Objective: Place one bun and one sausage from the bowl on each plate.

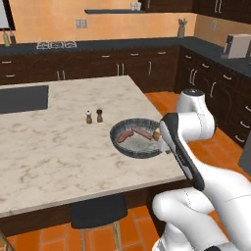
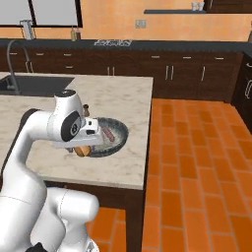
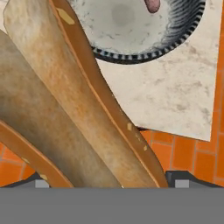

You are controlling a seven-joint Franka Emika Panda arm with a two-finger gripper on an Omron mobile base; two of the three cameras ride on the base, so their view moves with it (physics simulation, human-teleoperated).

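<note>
Left base view, bowl (image 1: 139, 138): near the right edge of the table (image 1: 59, 147), with two sausages (image 1: 137, 133) lying inside.
Left base view, bun (image 1: 156, 135): a small orange-brown patch at the bowl's right rim, mostly hidden behind the arm.
Left base view, bystanders: salt and pepper shakers (image 1: 94, 116) just left of the bowl, close enough to be knocked on a leftward carry.
Right base view, end effector (image 2: 84, 147): low over the bowl's near rim, bun (image 2: 82, 150) hanging beneath it, apparently lifted off the bowl, though hard to confirm at this angle.
Right base view, sausage (image 2: 108, 133): in the bowl (image 2: 118, 138), just beside the wrist.
Hand view, bun (image 3: 65, 109): very close to the lens, long and tilted, running between the fingertips.
Hand view, grip: closed on the bun, judging by how it sits; exact finger gap cannot be told.
Hand view, below: bowl rim (image 3: 144, 54), then table corner (image 3: 175, 105), then orange floor (image 3: 192, 157).
Risk, drop: long bun, possibly held off-centre; likely to pivot or slip in a fast swing, landing on the floor.
Risk, collision: low carry height, rim clip possible.
</note>
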